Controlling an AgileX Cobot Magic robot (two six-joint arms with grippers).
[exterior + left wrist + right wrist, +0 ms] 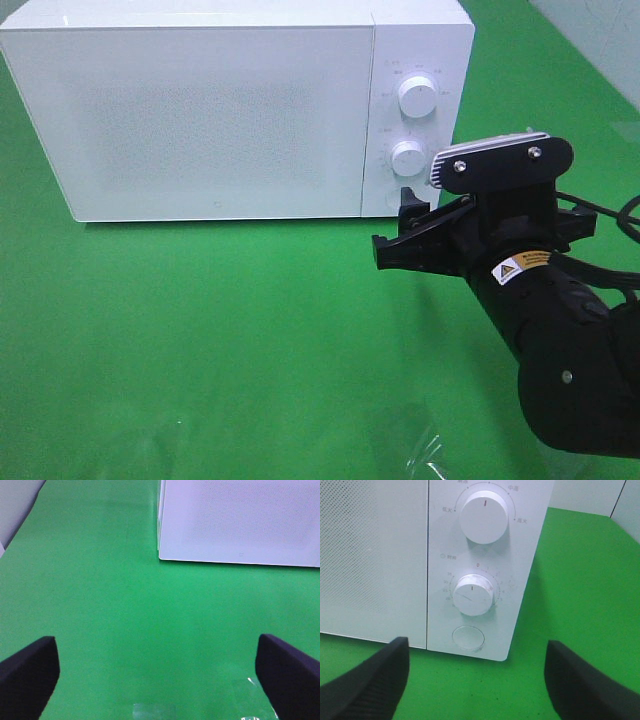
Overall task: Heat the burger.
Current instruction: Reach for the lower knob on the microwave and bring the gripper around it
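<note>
Where the burger is: nowhere in any of the three views. None of the green table [200, 330] that shows carries it, and the microwave [220, 110] has its frosted door [200, 120] shut, so I cannot tell whether it sits inside.
Microwave: white, at about 11 o'clock on the table in the high view, with its control strip on the 3 o'clock side.
Controls: the upper knob [417, 96] is at 12 o'clock of the strip, the timer knob [407, 158] is mid-strip and the round button [468, 638] is at 6 o'clock. Both knob marks point to 12 o'clock, and the timer looks to be at zero.
Right gripper [393, 225]: at 3 o'clock in the high view, fingers spread wide with nothing between them. It faces the lower half of the strip, just short of it and not touching.
Left gripper [157, 675]: also spread wide and empty, hanging over bare table and facing the microwave's front from well back.
Step in hand: by my reading, the right arm is lining up on the strip, either to press the round button and free the door or to turn the timer knob.
Doing it well: for the button, close the fingers first and push squarely with one tip on its centre. For the knob, centre it between the fingers, close on its rim and turn clockwise.
Watch for: a push off-centre could nudge the light cabinet toward 12 o'clock, and a tip could catch the timer knob just above the button.
</note>
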